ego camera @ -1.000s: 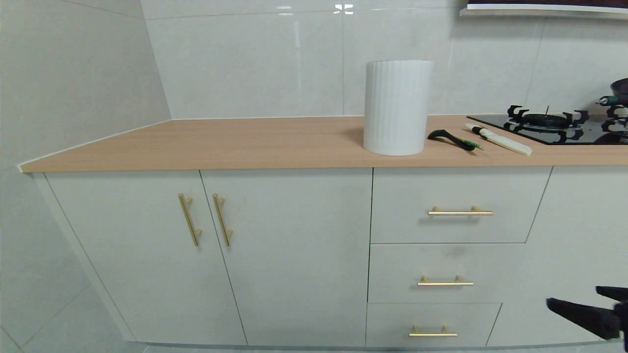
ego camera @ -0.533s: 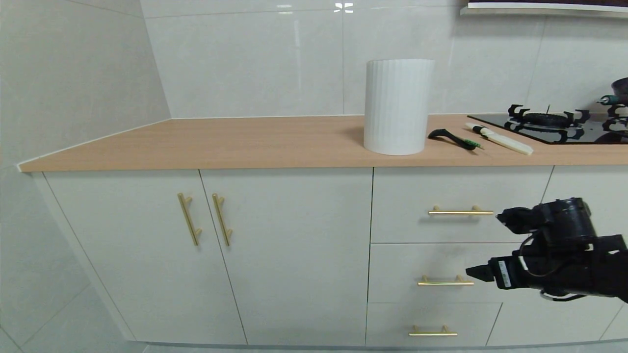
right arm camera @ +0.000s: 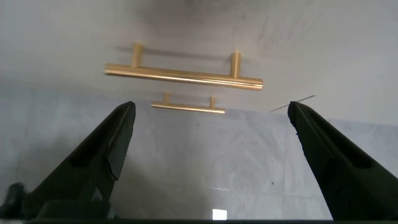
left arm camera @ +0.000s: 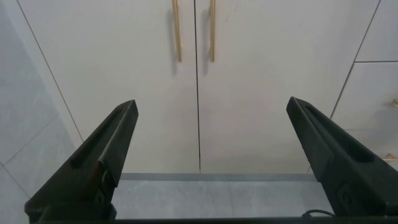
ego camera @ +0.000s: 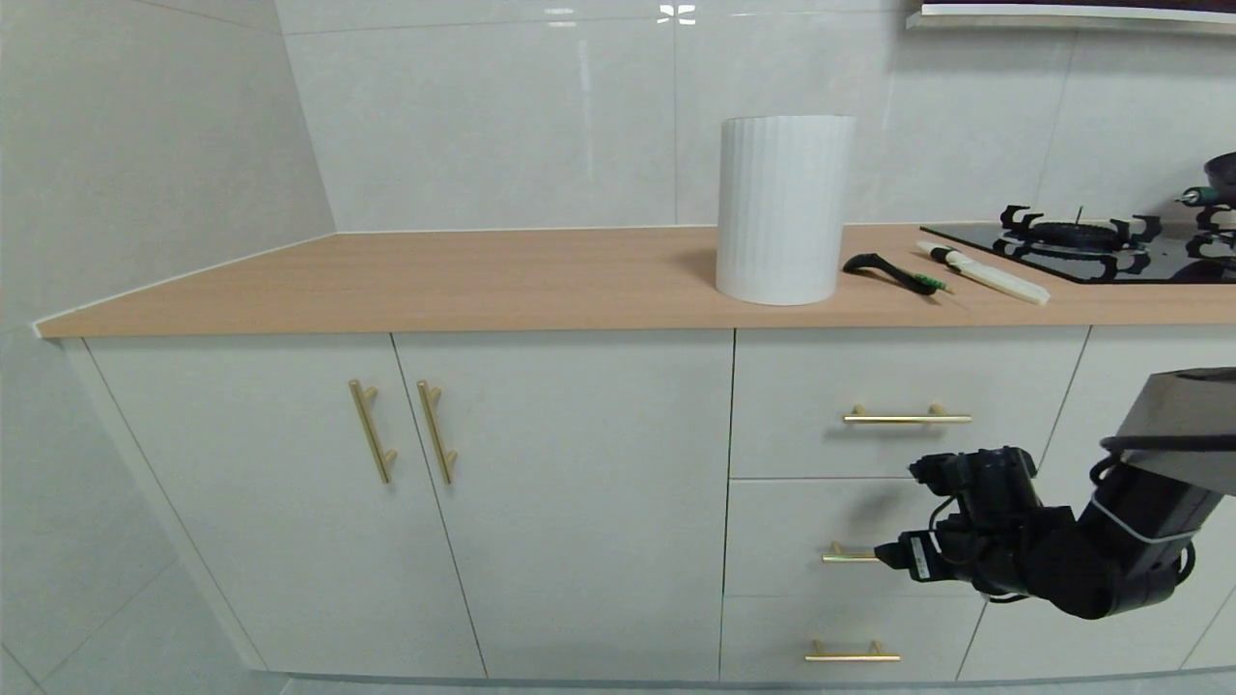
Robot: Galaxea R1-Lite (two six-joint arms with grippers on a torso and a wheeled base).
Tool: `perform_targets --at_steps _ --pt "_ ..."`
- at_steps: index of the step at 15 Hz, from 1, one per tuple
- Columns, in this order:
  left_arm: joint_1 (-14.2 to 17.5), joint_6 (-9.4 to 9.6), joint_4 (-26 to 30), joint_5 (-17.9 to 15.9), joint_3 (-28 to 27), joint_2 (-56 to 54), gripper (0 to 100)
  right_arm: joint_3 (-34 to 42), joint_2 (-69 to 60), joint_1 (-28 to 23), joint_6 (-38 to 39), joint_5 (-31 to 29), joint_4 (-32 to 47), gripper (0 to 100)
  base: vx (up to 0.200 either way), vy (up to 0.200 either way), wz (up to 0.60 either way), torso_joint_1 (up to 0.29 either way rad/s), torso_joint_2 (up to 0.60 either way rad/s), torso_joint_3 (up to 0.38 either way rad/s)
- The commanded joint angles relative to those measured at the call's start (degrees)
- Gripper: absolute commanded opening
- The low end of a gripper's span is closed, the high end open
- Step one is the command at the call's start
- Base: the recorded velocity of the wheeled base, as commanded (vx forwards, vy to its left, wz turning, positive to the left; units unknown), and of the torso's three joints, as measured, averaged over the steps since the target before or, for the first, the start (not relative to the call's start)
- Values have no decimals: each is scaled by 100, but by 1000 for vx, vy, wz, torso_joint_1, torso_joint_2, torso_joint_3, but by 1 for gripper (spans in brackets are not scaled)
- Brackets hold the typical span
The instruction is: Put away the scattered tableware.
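Note:
On the wooden counter (ego camera: pixel 483 280) stands a tall white ribbed container (ego camera: pixel 784 209). Just to its right lie a black-handled utensil (ego camera: pixel 888 273) and a white utensil (ego camera: pixel 980 273). My right gripper (ego camera: pixel 893 558) is low in front of the drawers, its tip at the middle drawer's gold handle (ego camera: pixel 850 555). In the right wrist view the right gripper (right arm camera: pixel 210 109) is open and holds nothing, facing that handle (right arm camera: pixel 183 74). My left gripper (left arm camera: pixel 211 102) is open and holds nothing, facing the double cabinet doors (left arm camera: pixel 199 74).
A black gas hob (ego camera: pixel 1091 246) occupies the counter's right end. Below the counter are two doors with gold handles (ego camera: pixel 404 431) and a stack of three drawers (ego camera: pixel 898 415). A tiled wall closes off the left side.
My right arm has come in from the lower right and moved left, bringing the gripper up to the middle drawer's handle. The counter items have not moved.

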Motion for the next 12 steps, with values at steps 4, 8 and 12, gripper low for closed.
perform_targets --at_steps 4,8,12 --pt "1 2 -1 -2 0 -2 100 -290 746 4 0 -107 -411 100 0 0 0 0 0 0" --pt "1 2 -1 -2 0 -2 100 -554 878 4 193 -283 -455 100 0 0 0 0 0 0" --pt "1 2 -1 -2 0 -2 100 -695 1036 4 255 -335 -446 100 0 0 0 0 0 0"
